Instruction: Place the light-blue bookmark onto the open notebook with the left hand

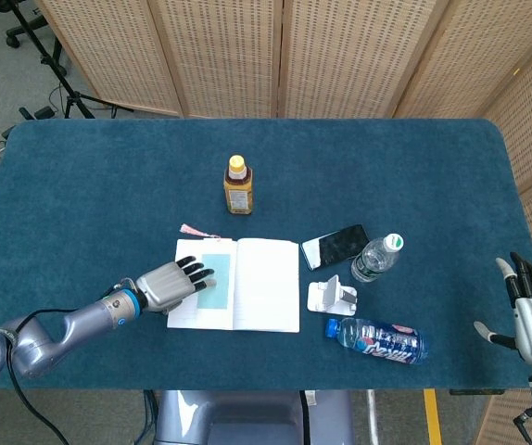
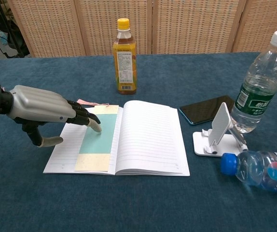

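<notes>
Lying flat on the left page of the open notebook [image 2: 148, 137], the light-blue bookmark [image 2: 99, 137] is released; fingers apart and empty, the left hand [image 2: 44, 108] is to be lifted clear, lower left.

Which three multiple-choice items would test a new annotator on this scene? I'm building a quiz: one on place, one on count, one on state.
1. Where does the light-blue bookmark lie?
A. On the open notebook's left page
B. Under the phone
C. Beside the phone stand

2. How many bottles are on the table?
A. One
B. Two
C. Three

3. What is the left hand doing?
A. Gripping a bottle
B. Holding nothing, fingers stretched over the notebook's left edge
C. Pinching the phone

Answers:
1 A, the bookmark lies flat on the open notebook.
2 C, a tea bottle and a clear bottle stand, a blue-capped bottle lies.
3 B, its fingers enclose nothing.
</notes>
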You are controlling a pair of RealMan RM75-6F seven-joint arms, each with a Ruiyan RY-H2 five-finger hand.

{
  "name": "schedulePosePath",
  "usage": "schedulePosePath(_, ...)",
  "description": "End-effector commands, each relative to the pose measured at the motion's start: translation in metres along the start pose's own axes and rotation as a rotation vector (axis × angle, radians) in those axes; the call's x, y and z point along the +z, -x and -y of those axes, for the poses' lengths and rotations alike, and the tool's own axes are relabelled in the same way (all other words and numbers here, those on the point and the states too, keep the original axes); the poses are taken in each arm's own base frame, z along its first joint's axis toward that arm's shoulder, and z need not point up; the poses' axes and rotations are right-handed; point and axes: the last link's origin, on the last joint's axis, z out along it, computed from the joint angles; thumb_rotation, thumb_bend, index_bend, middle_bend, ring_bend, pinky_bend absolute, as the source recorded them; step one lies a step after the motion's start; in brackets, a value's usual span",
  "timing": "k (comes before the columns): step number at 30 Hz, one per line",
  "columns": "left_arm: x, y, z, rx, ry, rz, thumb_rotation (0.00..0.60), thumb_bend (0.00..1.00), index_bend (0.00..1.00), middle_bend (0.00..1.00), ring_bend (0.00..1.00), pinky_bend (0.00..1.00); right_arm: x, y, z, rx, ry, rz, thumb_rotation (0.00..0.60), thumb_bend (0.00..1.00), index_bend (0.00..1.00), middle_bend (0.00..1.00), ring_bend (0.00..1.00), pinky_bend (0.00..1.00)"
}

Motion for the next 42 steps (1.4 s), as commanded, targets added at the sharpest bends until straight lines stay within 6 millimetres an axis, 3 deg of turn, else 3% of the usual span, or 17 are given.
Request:
schedulePosePath(1,0.0,0.001,-0.001,-0.001,-0.002,0.006,0.6,0.59,0.0,0.0,0.0,0.04,0.0,0.0,0.0,0.0,-0.001,0.0,0.6,0.0,0.0,0.0,0.0,0.0)
schedulePosePath(33,0.004,0.008,-0.008,0.042,-0.004,0.004,0.6,0.59,0.0,0.0,0.0,0.04,-0.001,-0.001,0.0,0.001,0.006,-0.004,0.6,0.0,0.0,0.0,0.0,0.0)
schedulePosePath(42,-0.002,-0.009,-0.001,-0.012,-0.033,-0.078,0.6,0.57,0.0,0.0,0.0,0.04,-0.001,-0.002,0.0,-0.002,0.004,-0.013,0.6,0.0,0.0,0.0,0.0,0.0)
